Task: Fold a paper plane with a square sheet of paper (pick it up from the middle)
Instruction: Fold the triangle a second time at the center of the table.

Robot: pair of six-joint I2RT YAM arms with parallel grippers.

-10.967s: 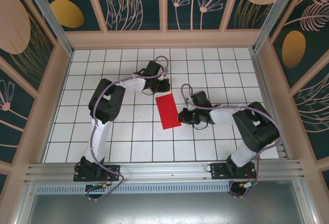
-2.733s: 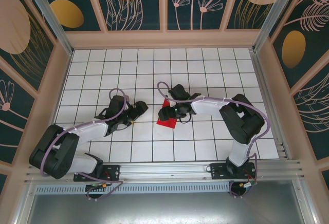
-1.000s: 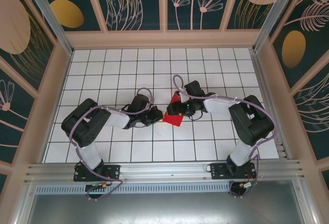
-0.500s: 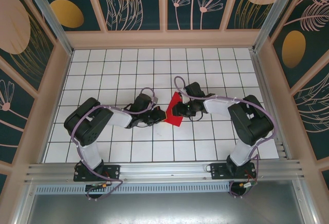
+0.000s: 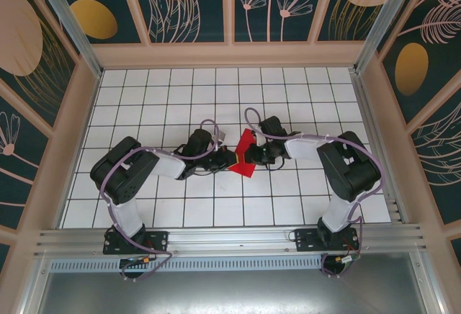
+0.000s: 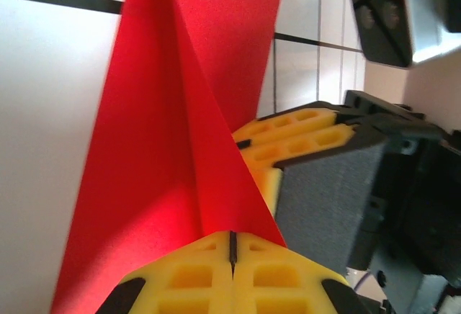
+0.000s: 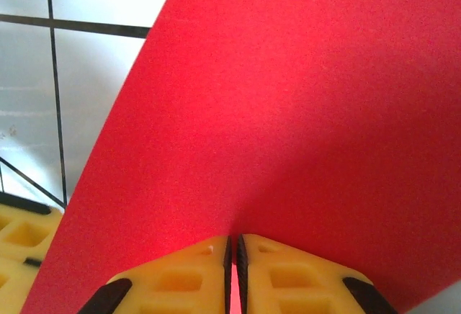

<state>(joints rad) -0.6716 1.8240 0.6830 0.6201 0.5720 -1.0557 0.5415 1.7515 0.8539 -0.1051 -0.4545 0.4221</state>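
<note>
The left arm (image 5: 166, 164) and right arm (image 5: 299, 147) have white links, bulky black joints and looping lilac cables; the right end effector (image 7: 232, 245) has yellow latticed fingers.

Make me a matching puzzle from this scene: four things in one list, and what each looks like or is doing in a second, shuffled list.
Things:
1. square sheet of paper
2. left gripper
3. right gripper
4. table

Descriptions:
A. white tiles with dark lines
B. pinching a raised crease
C. red, held from two sides
D. resting on a smooth stretch of paper

Pairs: 1-C, 2-B, 3-D, 4-A
</note>
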